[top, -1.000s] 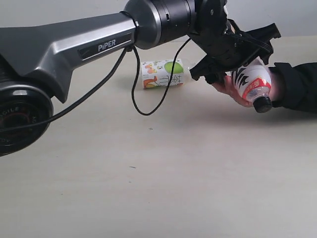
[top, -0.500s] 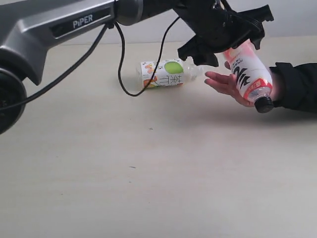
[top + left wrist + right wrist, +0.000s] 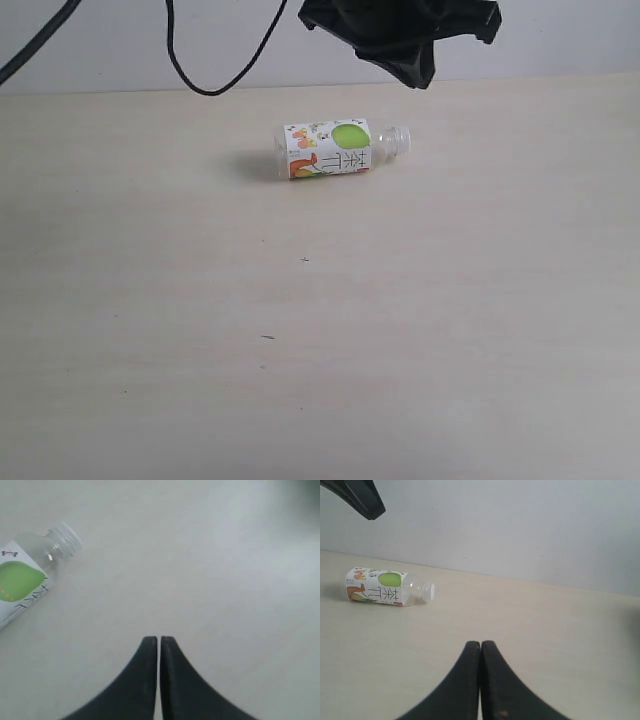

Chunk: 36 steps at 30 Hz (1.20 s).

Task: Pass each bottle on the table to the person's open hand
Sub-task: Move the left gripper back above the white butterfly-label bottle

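One green-spotted bottle (image 3: 335, 148) lies on its side on the pale table (image 3: 320, 340), its cap end pointing right; it also shows in the left wrist view (image 3: 30, 572) and the right wrist view (image 3: 387, 587). My left gripper (image 3: 159, 639) is shut and empty, raised above the table to the right of the bottle; its black body (image 3: 405, 30) fills the top of the exterior view. My right gripper (image 3: 481, 643) is shut and empty, well apart from the bottle. The person's open hand and the other bottles are out of view.
A black cable (image 3: 215, 60) hangs in a loop at the upper left of the exterior view. A pale wall (image 3: 520, 525) rises behind the table's far edge. A few tiny dark specks (image 3: 268, 337) dot the tabletop.
The left arm has risen and pulled back. The hand with the pink-red bottle has left the view. The green-spotted bottle has not moved.
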{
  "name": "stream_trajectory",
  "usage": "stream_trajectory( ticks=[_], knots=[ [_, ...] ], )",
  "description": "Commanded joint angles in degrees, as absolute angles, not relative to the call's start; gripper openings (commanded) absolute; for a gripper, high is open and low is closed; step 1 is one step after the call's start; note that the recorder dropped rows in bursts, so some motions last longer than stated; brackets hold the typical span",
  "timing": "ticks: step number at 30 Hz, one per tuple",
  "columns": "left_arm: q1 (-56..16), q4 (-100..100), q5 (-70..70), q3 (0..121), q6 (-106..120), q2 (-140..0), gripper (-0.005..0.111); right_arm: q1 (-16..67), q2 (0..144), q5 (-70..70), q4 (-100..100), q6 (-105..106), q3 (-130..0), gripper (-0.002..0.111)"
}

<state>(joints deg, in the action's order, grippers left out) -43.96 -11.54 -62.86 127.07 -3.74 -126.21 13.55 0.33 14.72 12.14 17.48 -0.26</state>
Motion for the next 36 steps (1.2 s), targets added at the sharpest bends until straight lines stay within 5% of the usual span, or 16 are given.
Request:
stream_trajectory(
  ticks=[1,10,25,36],
  knots=[
    [-42.49,-11.29,-64.40,127.12,-0.56,-125.45,0.000,13.35,0.00,14.07,12.10,17.73,0.00,0.000],
    [-37.96,-18.56,-58.72,118.07,8.56,-123.17,0.000,13.35,0.00,14.07,12.10,17.73,0.00,0.000],
    [-36.50,-24.27,-21.68,72.13,23.43,-102.26,0.000,13.35,0.00,14.07,12.10,17.73,0.00,0.000],
    [-36.50,-24.44,-13.20,63.86,26.98,-94.67,0.000,13.35,0.00,14.07,12.10,17.73,0.00,0.000]
  ],
)
